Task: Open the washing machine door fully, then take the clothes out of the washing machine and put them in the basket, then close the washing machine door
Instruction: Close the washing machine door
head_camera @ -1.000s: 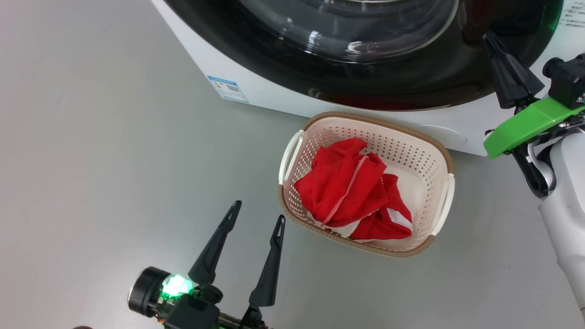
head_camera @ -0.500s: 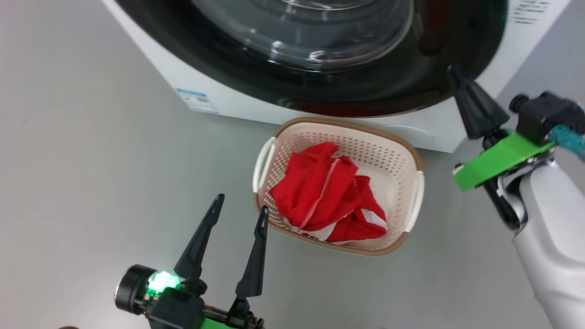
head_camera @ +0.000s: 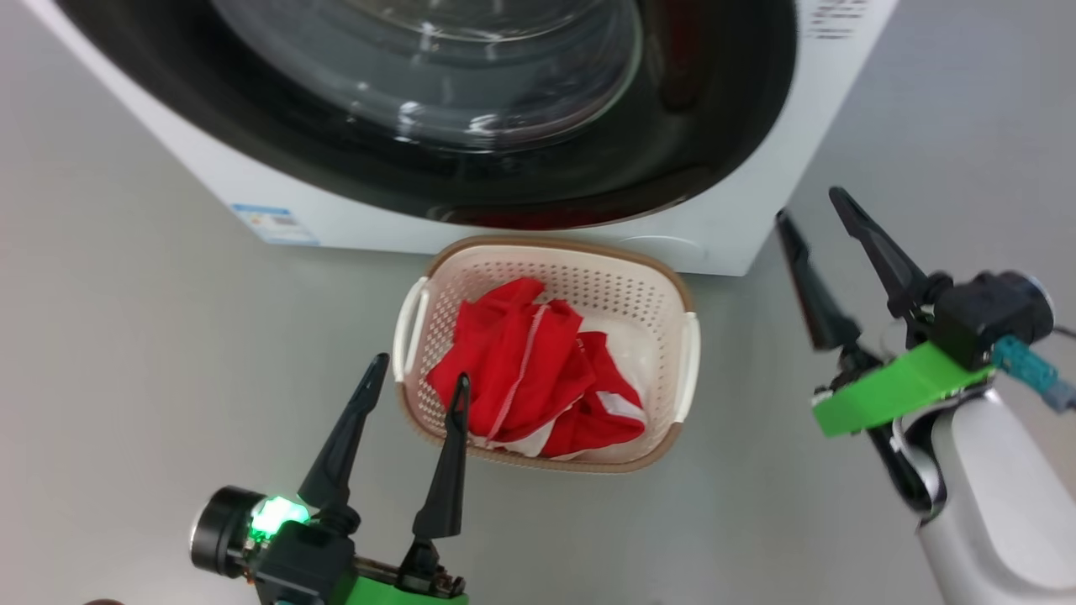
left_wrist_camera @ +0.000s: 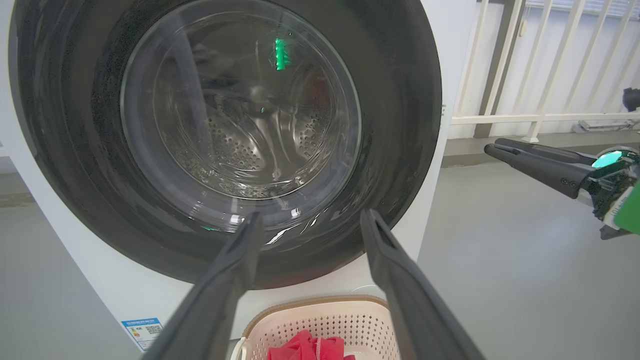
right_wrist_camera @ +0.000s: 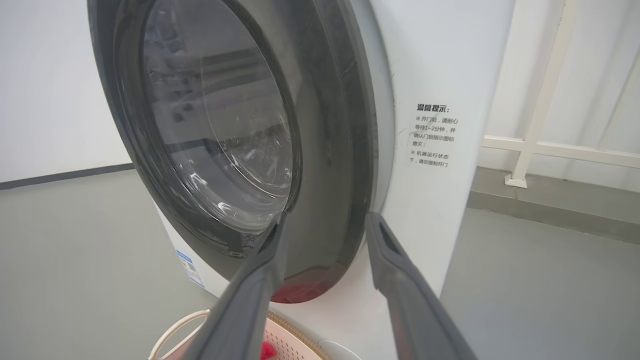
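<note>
The washing machine [head_camera: 740,210] stands at the top of the head view, and its door [head_camera: 588,176] lies flat against the white front. Through the glass [left_wrist_camera: 240,115] I see the steel drum. In front of the machine the basket [head_camera: 555,245] sits on the floor with the red clothes [head_camera: 513,370] bunched inside. My left gripper [head_camera: 420,371] is open just left of the basket, and one fingertip overlaps its near left rim. To the right of the machine's corner, my right gripper [head_camera: 809,206] is open, holds nothing and touches nothing. It points at the door's right edge [right_wrist_camera: 350,150].
Grey floor [head_camera: 126,353] spreads around the machine and basket. A white railing [left_wrist_camera: 540,75] stands behind, to the right of the machine. A blue label [head_camera: 276,225] marks the machine's lower corner, and a printed warning sticker [right_wrist_camera: 432,135] sits beside the door.
My right gripper was shut at the door's right rim; it has drawn back to the right and opened. The head camera has turned, shifting the whole picture left. The left gripper stays open.
</note>
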Controlling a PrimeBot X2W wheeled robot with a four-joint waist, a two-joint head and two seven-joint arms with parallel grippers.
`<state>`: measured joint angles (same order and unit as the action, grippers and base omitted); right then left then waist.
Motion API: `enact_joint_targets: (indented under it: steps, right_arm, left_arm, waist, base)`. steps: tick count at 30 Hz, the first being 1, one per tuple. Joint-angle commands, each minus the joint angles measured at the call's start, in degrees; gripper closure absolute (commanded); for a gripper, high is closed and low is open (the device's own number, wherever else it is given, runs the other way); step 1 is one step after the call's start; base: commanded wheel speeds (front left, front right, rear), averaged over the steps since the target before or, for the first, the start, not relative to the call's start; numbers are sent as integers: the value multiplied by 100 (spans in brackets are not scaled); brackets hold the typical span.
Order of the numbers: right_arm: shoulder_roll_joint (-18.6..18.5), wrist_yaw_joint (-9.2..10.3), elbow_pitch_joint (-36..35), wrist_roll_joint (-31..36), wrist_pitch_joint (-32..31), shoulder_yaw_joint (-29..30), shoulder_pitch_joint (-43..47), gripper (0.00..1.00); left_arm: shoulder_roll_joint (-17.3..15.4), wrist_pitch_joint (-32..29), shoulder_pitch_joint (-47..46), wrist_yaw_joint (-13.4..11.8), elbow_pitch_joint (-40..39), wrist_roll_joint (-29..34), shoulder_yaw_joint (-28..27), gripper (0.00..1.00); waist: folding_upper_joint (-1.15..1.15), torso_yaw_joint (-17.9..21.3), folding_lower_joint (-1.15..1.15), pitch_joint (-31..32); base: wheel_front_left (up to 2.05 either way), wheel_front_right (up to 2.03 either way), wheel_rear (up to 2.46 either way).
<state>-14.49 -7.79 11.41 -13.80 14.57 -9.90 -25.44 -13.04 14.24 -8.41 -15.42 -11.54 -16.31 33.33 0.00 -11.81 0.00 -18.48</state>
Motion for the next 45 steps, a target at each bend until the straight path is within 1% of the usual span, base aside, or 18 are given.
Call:
enact_joint_targets:
  steps: [1, 2, 3, 5, 6, 12, 22, 27, 33, 40, 45]
  right_arm:
    - [122, 31, -276, 77, 42, -28, 236, 9]
    - [166, 31, -350, 114, 42, 15, 312, 9]
    - [212, 31, -410, 133, 42, 36, 392, 7]
    - [279, 31, -521, 186, 42, 65, 543, 6]
    - [317, 31, -574, 209, 42, 89, 619, 3]
    - [529, 31, -805, 361, 42, 185, 1038, 5]
    - [773, 31, -1042, 492, 42, 276, 1882, 0]
    - [857, 31, -1159, 545, 42, 321, 2228, 0]
    - [957, 31, -1288, 607, 42, 384, 2666, 0]
    - [1085, 31, -1392, 572, 40, 509, 3187, 0]
    - [1139, 31, -1480, 546, 36, 576, 3407, 0]
  left_arm:
    - [-148, -10, -25, -55, -103, -18, -221, 0]
    - [-161, -18, -21, -61, -96, -25, -233, 0]
    - [-174, -23, -16, -66, -90, -35, -247, 0]
    - [-195, -27, -1, -74, -69, -69, -280, 0]
    - [-206, -30, 8, -75, -56, -87, -294, 0]
    - [-252, -29, 89, -120, 43, -182, -391, 0]
    - [-319, 21, 388, -245, 242, -319, -623, 0]
    - [-333, 49, 583, -281, 333, -401, -782, 0]
    - [-350, 69, 846, -210, 425, -480, -969, 0]
    - [-257, 74, 1294, -335, 352, -476, -1418, 0]
    - [-155, 74, 1510, -336, 273, -449, -1624, 0]
  waist:
    - [0, 207, 0, 124]
    - [0, 249, 0, 150]
    - [0, 291, 0, 175]
    - [0, 371, 0, 229]
    - [0, 409, 0, 257]
    - [0, 609, 0, 441]
    - [0, 973, 0, 958]
    - [0, 1115, 0, 1202]
    - [0, 1224, 0, 1515]
    - [0, 1293, 0, 1915]
    - [0, 1290, 0, 2023]
  base:
    - [0, 0, 0]
    - [0, 0, 0]
    - [0, 0, 0]
    - [0, 0, 0]
    - [0, 0, 0]
    - [0, 0, 0]
    - [0, 0, 0]
    - [0, 0, 0]
    - [0, 0, 0]
    - [0, 0, 0]
    - [0, 0, 0]
